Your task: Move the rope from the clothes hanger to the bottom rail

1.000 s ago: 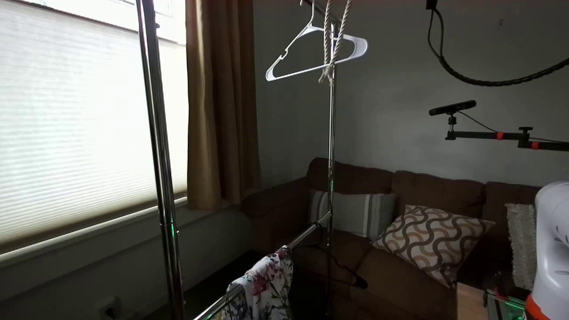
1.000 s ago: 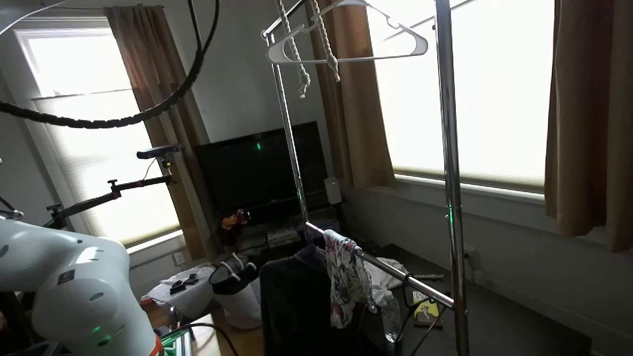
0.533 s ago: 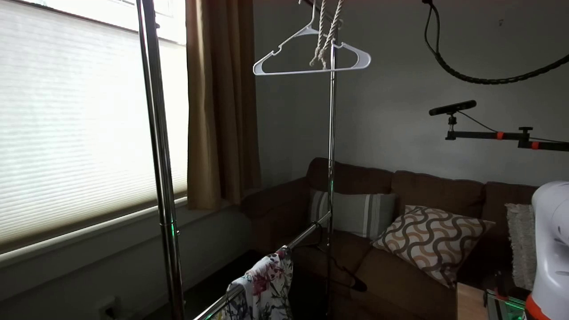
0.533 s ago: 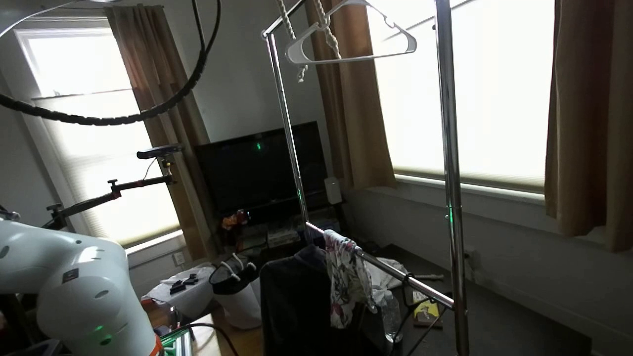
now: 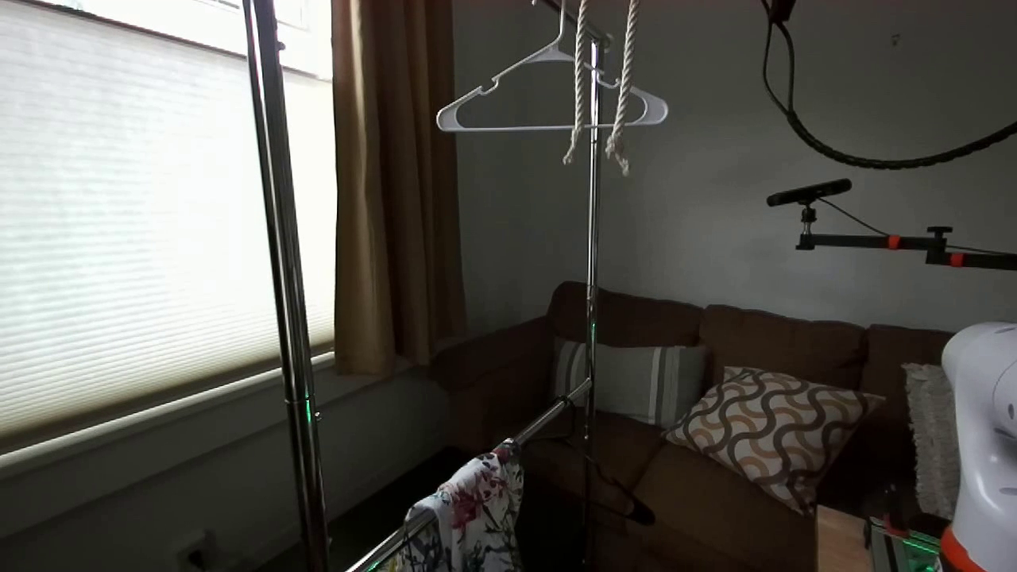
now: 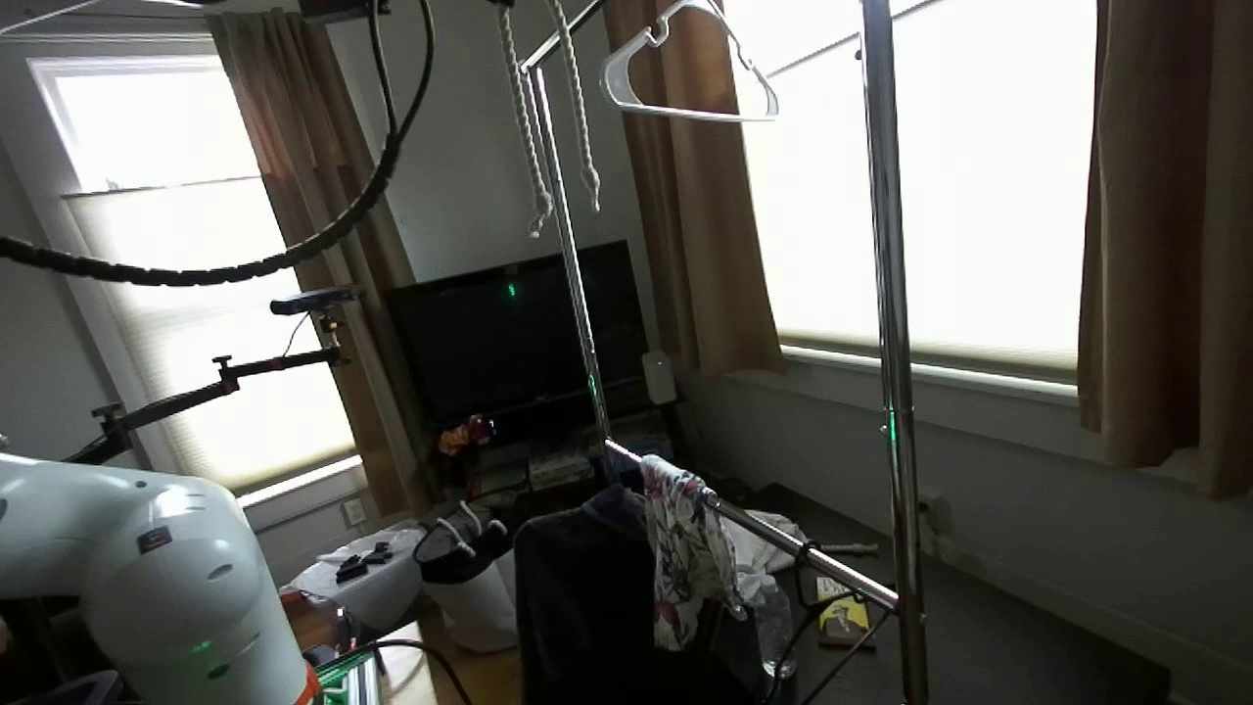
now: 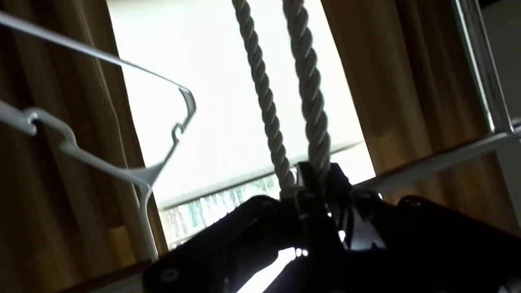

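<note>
My gripper [image 7: 322, 179] is shut on the twisted white rope [image 7: 311, 81] in the wrist view, whose picture is upside down. Two rope strands run from the jaws, so the rope hangs doubled with knotted ends. The rope also shows in both exterior views [image 5: 624, 87] [image 6: 529, 127], hanging near the rack's far post. The white hanger [image 5: 508, 129] hangs from the top rail [image 6: 563, 39], tilted and apart from the rope in the wrist view [image 7: 101, 165]. The chrome bottom rail [image 5: 548, 417] [image 6: 783, 540] is well below. The gripper is above the frame in the exterior views.
A floral cloth [image 5: 477, 500] [image 6: 685, 558] is draped over the bottom rail. A dark hanger [image 5: 620, 485] hangs there too. Chrome posts [image 5: 278, 238] [image 6: 893, 343] stand at the rack's ends. A dark garment [image 6: 587, 587] stands beside the rail. A black hose [image 5: 874, 163] droops from the arm.
The rope has moved away from the hanger, leftward in an exterior view, and its strands hang lower than half a second ago. The hanger has swung and turned. The arm has shifted slightly.
</note>
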Controlling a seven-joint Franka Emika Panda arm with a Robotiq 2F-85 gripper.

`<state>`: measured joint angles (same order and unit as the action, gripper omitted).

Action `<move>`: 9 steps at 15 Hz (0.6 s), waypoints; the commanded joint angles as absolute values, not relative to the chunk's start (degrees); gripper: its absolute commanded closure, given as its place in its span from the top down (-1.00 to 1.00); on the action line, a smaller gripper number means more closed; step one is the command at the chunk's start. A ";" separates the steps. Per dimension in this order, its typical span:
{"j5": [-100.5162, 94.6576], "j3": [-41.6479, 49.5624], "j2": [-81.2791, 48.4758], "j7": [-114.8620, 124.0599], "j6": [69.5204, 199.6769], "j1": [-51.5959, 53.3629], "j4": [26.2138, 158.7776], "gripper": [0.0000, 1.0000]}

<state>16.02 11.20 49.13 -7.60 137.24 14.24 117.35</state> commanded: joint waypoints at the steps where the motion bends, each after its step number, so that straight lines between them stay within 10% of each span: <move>1: 13.62 8.79 47.61 -7.60 135.34 9.35 124.72 -0.94; 9: 5.67 3.17 33.08 -3.83 134.29 1.61 130.99 -0.94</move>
